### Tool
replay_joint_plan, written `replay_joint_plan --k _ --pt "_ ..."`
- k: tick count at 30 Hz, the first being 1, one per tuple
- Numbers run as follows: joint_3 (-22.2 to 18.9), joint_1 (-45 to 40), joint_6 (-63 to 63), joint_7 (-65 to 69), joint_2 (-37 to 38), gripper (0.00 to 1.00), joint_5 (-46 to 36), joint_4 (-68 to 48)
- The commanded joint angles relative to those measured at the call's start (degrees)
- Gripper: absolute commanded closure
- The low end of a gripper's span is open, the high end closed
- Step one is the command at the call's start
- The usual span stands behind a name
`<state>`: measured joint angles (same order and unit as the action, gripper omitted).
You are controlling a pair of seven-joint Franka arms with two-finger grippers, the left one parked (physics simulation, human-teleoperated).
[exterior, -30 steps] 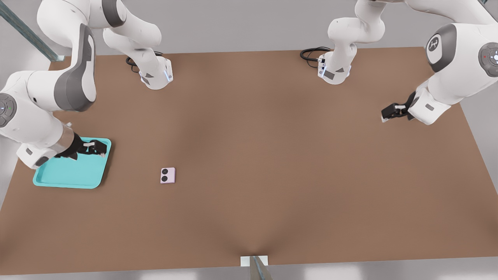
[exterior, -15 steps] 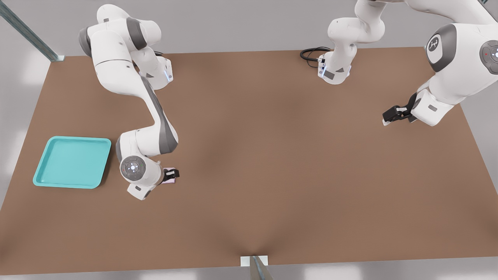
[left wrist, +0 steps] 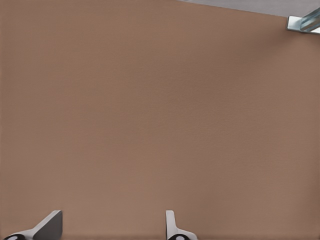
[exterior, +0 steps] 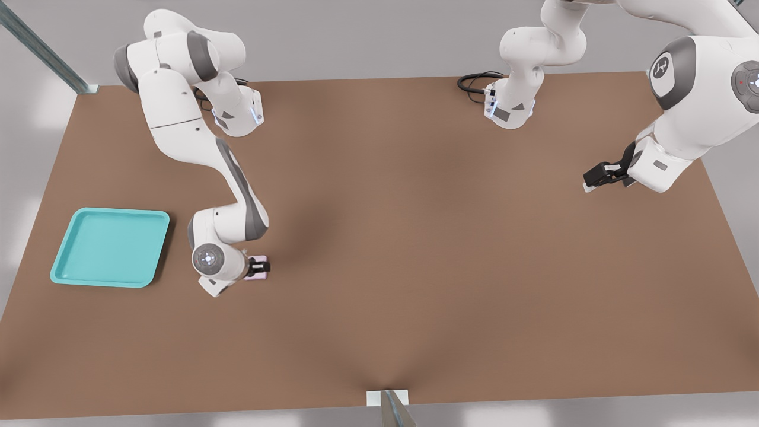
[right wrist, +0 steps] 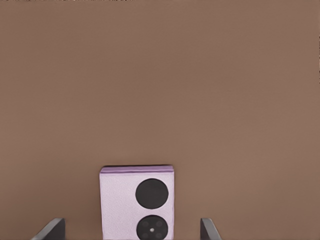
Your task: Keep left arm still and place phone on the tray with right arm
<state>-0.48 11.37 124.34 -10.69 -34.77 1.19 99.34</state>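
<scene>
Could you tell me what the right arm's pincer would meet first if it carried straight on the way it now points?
Most likely the phone. The open pincer points down at it, and the phone lies between the two fingertips on the table. How much height remains is unclear.

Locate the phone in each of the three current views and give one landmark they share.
Front view: the phone lies on the brown table, right of the tray, mostly hidden under the gripper.
Right wrist view: the phone is at the bottom centre, between the open fingers, apart from both.
Left wrist view: not in it.
Shared landmark: the brown table.
</scene>
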Motion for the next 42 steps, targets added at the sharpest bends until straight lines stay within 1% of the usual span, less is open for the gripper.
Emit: replay_joint_plan --k 1,5,7,13,17,34,42 --pt "0.21 -0.56 4.95 -5.30 -0.38 0.00 0.04 0.16" --pt "0.65 -0.91 4.95 -5.30 -1.26 0.00 -0.05 1.30" --pt "2.94 -3.81 5.03 -4.86 -1.18 0.00 0.04 2.53" --pt "3.20 -3.73 9.69 -4.69 0.76 0.00 0.48 8.07" --pt "3.20 -4.34 9.61 -3.11 0.41 0.00 0.48 7.98" --pt "3.38 -2.58 8.81 -3.72 -0.38 0.00 1.71 6.92" --pt "3.29 -2.50 8.90 -3.81 -2.85 0.00 2.06 7.01"
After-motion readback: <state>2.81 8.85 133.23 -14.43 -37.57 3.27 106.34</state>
